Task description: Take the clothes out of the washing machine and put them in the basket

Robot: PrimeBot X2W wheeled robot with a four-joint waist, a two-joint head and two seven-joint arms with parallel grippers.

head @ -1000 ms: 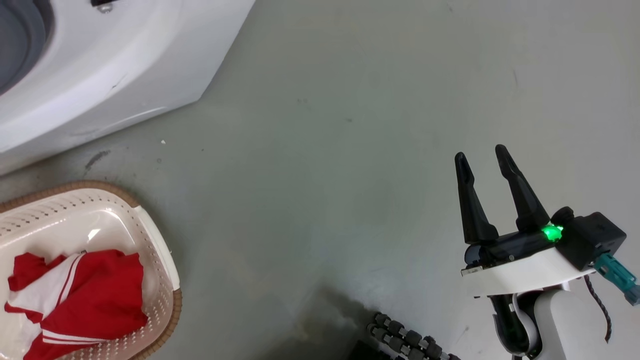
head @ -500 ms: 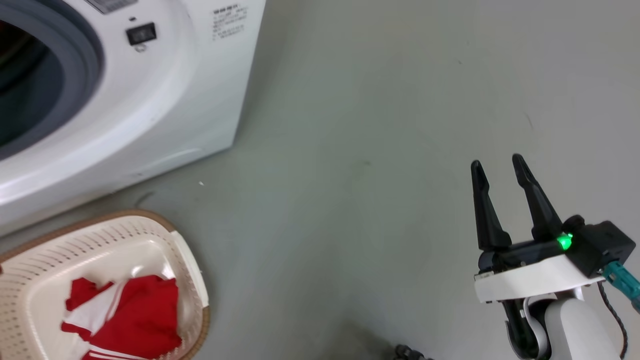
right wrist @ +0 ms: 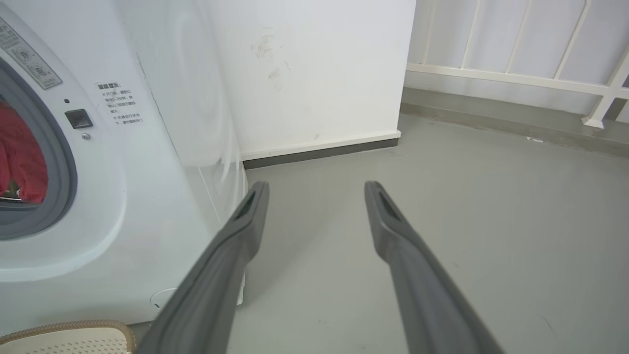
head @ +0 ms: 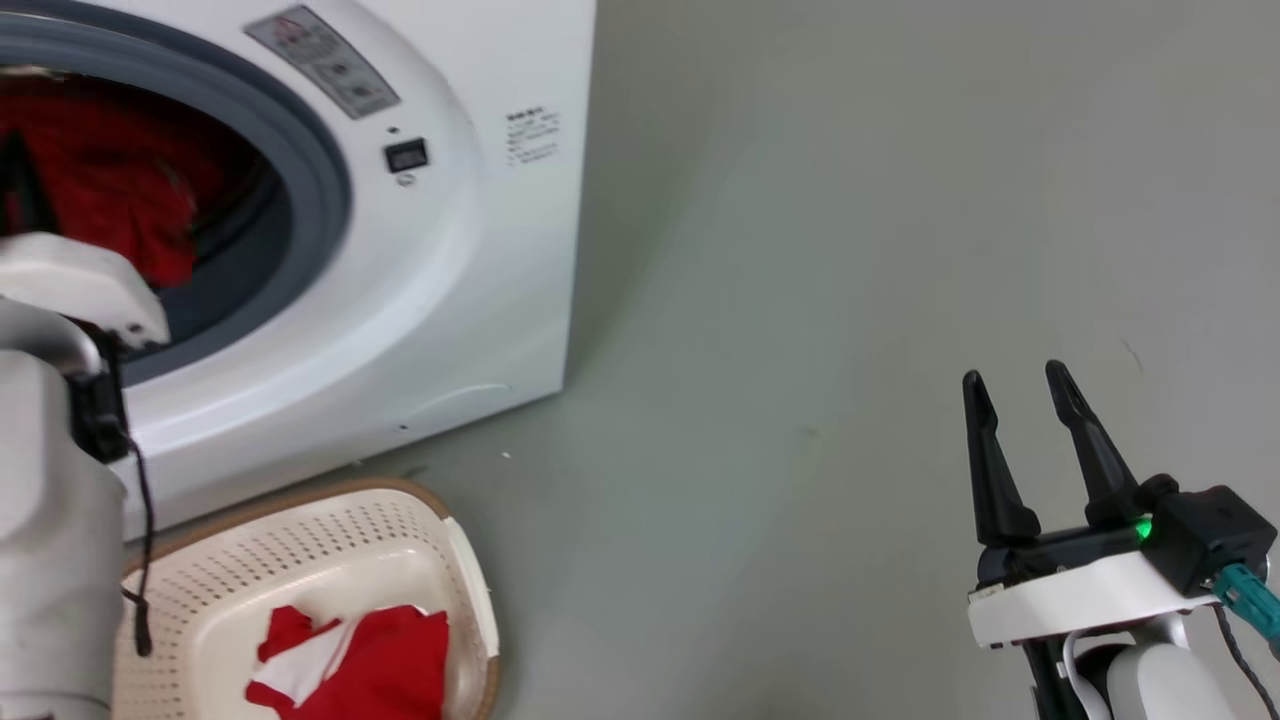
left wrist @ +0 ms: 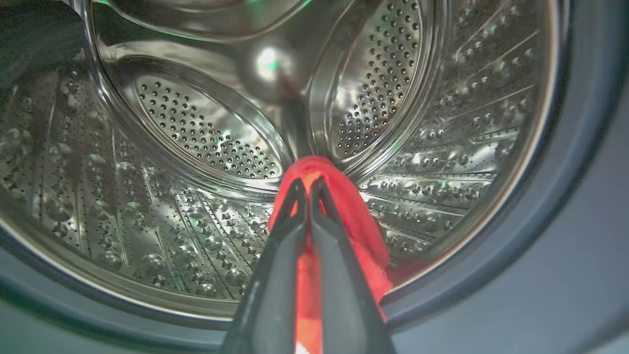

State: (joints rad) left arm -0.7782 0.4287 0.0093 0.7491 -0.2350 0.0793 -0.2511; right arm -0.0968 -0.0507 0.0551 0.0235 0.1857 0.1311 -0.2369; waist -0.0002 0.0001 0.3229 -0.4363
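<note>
One washing machine stands with its round opening uncovered. One basket sits on the floor just in front of the machine's lower front. The clothes show as two lots. One red garment with white stripes lies inside the basket, and one red cloth is inside the machine's steel drum.

Two grippers are in view. The left gripper reaches into the drum past the grey door ring. Its fingers are pressed nearly together with the red cloth pinched between them, and the cloth bulges over the fingertips and hangs down beside them. The right gripper hovers over the floor well to the right of the machine, touching nothing, its two fingers spread wide.
</note>
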